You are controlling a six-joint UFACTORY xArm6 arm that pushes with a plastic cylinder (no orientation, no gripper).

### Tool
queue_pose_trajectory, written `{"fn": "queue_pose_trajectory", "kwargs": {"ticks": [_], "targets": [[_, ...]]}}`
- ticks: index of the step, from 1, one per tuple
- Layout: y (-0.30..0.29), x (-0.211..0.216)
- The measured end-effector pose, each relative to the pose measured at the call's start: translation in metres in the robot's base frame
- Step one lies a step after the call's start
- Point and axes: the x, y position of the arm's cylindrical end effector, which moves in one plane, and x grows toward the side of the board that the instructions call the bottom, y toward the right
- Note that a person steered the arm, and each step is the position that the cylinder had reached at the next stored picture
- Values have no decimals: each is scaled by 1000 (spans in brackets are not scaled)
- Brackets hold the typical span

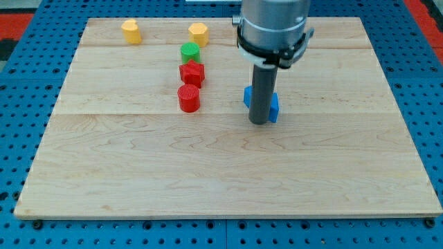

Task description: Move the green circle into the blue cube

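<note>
The green circle lies near the view's top, left of centre, touching the top of a red star-like block. The blue cube sits right of centre, mostly hidden behind my rod. My tip rests on the board right in front of the blue cube, touching or nearly touching it. The green circle is well to the upper left of my tip, with a wide gap between it and the blue cube.
A red cylinder stands just below the red star-like block. Two yellow blocks sit near the board's top edge. The wooden board lies on a blue pegboard table.
</note>
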Motion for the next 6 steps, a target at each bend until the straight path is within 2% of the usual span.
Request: {"fn": "queue_pose_trajectory", "kwargs": {"ticks": [1, 2, 3, 4, 5, 6], "targets": [[-67, 37], [-163, 39], [-231, -22], [-182, -103], [-105, -122], [-159, -131]]}}
